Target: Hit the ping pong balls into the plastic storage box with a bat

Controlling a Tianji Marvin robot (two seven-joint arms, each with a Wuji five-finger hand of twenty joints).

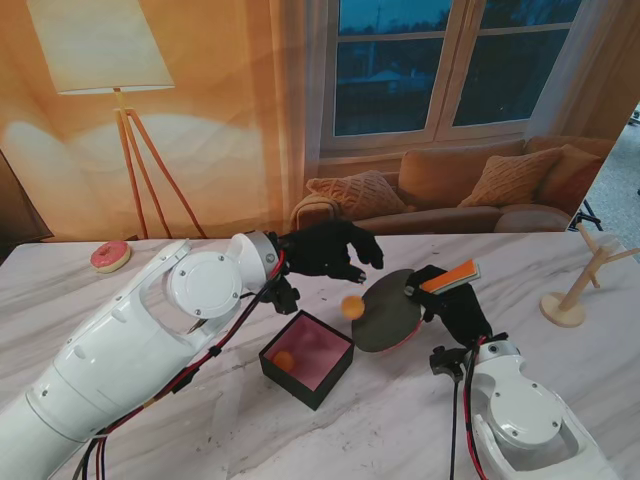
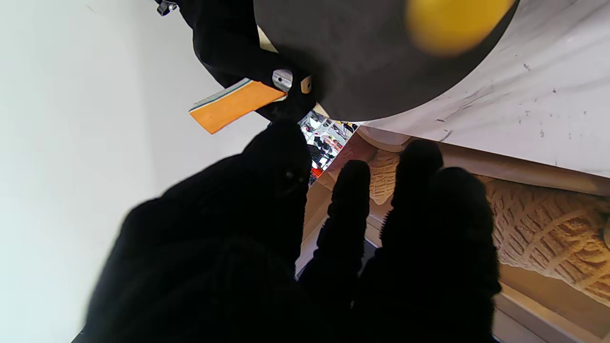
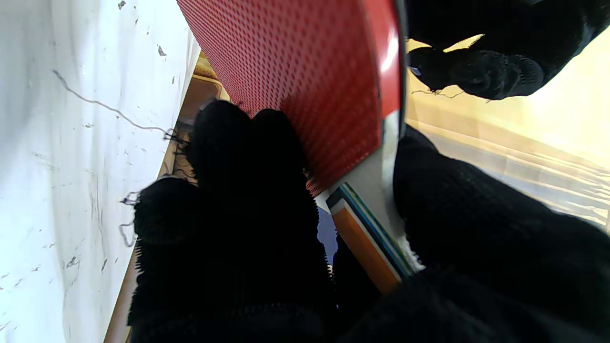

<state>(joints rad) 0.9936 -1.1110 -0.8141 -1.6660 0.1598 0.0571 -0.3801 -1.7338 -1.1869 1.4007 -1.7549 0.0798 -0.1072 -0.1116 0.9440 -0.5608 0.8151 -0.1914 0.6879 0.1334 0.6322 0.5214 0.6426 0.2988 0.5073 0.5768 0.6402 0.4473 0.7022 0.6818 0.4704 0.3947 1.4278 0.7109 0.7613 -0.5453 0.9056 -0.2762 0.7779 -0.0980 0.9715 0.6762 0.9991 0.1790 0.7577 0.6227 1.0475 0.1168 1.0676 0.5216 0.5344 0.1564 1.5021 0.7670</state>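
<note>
Nearest me, the plastic storage box (image 1: 307, 358) sits at centre table, mouth up, with one orange ball (image 1: 284, 361) already in its near-left corner.

Just beyond its far-right corner, my right hand (image 1: 452, 303) is clamped round the orange handle of the bat (image 1: 392, 310); the blade is held flat, dark face up and red face down, reaching left toward the box. The airborne ball (image 1: 352, 307) is at the blade's left edge, blurred, between bat and box. I cannot tell whether it touches the rubber.

Farther off, my left hand (image 1: 328, 248) hangs empty above the table, fingers spread, just beyond ball and blade.

Risks, as I judge them:
- Ball is on the blade's rim, not its middle; an edge strike could send it sideways past the box.
- Too hard a hit and it could bounce out of the shallow box or over it.
- Left hand is close to the swing; bat could clip its fingers.

Far left, a doughnut (image 1: 109, 256); far right, a wooden stand (image 1: 578, 289). Both well apart from the action.
</note>
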